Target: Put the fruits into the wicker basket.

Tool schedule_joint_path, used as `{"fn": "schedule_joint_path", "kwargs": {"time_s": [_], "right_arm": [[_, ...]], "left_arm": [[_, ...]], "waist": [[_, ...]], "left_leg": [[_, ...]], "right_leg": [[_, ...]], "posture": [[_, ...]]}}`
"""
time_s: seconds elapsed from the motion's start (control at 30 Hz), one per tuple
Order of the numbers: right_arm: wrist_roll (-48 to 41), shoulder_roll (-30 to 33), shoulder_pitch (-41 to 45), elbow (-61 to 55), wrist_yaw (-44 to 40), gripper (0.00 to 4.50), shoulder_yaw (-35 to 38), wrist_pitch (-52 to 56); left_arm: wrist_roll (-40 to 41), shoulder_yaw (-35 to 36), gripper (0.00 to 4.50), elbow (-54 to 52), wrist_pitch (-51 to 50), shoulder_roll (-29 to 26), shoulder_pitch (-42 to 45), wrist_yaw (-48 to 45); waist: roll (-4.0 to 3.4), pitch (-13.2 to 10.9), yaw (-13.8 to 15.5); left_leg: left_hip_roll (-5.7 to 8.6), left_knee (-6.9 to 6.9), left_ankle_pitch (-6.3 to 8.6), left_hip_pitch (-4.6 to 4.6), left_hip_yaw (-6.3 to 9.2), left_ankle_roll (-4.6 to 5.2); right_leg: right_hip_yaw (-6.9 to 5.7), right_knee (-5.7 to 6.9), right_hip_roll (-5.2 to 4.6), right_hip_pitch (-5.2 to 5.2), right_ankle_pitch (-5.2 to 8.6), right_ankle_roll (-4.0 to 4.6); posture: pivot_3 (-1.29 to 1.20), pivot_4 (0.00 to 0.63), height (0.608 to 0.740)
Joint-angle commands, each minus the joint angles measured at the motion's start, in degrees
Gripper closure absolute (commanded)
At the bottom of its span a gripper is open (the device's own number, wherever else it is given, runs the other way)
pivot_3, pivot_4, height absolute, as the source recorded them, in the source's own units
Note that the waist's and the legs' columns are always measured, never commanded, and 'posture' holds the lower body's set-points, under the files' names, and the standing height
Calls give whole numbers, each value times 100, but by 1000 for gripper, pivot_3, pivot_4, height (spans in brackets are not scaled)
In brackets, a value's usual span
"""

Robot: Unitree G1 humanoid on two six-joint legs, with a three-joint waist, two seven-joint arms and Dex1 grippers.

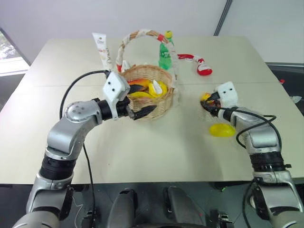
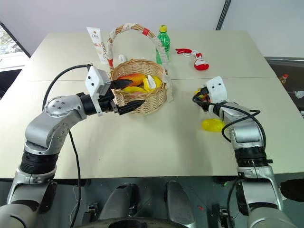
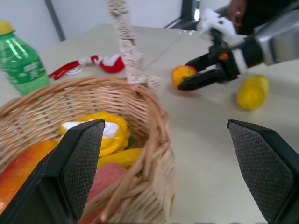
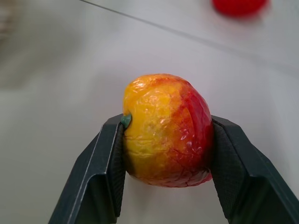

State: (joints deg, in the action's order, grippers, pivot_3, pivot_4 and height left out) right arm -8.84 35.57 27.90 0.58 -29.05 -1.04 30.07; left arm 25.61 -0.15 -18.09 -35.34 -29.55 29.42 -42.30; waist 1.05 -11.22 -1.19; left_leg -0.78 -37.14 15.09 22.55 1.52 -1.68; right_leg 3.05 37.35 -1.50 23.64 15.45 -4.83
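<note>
The wicker basket point(image 1: 161, 102) stands mid-table with a mango point(image 3: 21, 163), yellow bananas point(image 3: 105, 133) and other fruit inside. My left gripper point(image 1: 141, 100) hangs open at the basket's near rim, one finger over the rim and the other outside the wall, holding nothing. To the right, my right gripper point(image 1: 207, 102) is shut on a red-and-yellow apple point(image 4: 166, 130), with both pads pressed to the apple's sides just above the table. A yellow lemon point(image 1: 222, 129) lies on the table beside my right forearm, nearer to me than the apple.
A green bottle point(image 1: 165, 54) with a yellow cap stands just behind the basket. A white tube point(image 1: 101, 47) stands at the back left, and a red-and-white curved item point(image 1: 199, 64) lies at the back right. Bare tabletop separates the basket from the apple.
</note>
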Motion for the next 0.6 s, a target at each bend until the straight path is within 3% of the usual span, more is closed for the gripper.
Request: {"fn": "schedule_joint_path", "kwargs": {"time_s": [0.03,0.13,0.27,0.4,0.57,0.6], "right_arm": [[-427,344,-203,-1840,-1197,2568,-241,-796],[-1149,101,-95,-2698,-1511,2568,-412,-255],[-922,-516,512,-2775,-1248,2568,-1072,-44],[184,-1425,1374,-1683,-289,2568,-1748,-217],[998,-1997,2115,-236,424,2568,-1875,-675],[1017,-2058,2184,-104,412,2069,-1846,-728]], "left_arm": [[293,810,0,47,147,-110,-301,99],[298,1116,0,96,266,-308,-593,33],[269,1260,0,155,390,-499,-757,14],[385,1298,0,0,398,-417,-771,132],[503,1163,0,-325,304,-233,-812,343],[526,1138,0,-386,283,-199,-830,381]], "waist": [[-1,0,-36],[2,1,-93],[4,2,-109],[5,2,-120],[6,3,-72],[7,3,-71]], "left_leg": [[-4,0,2,-1,0,3],[-15,-1,2,-3,11,4],[-15,-13,0,-14,19,-1],[-12,-15,-2,-12,16,-3],[-6,-4,-3,1,17,-7],[-4,-4,-3,8,17,-6]], "right_leg": [[0,0,3,1,0,0],[-6,1,7,-4,0,0],[-13,8,-1,-21,0,0],[-13,10,-6,-18,-1,0],[-13,14,-16,0,0,3],[-13,13,-19,4,-1,3]], "posture": [[0,150,740],[0,150,740],[0,150,740],[0,150,740],[0,150,740],[0,150,740]]}}
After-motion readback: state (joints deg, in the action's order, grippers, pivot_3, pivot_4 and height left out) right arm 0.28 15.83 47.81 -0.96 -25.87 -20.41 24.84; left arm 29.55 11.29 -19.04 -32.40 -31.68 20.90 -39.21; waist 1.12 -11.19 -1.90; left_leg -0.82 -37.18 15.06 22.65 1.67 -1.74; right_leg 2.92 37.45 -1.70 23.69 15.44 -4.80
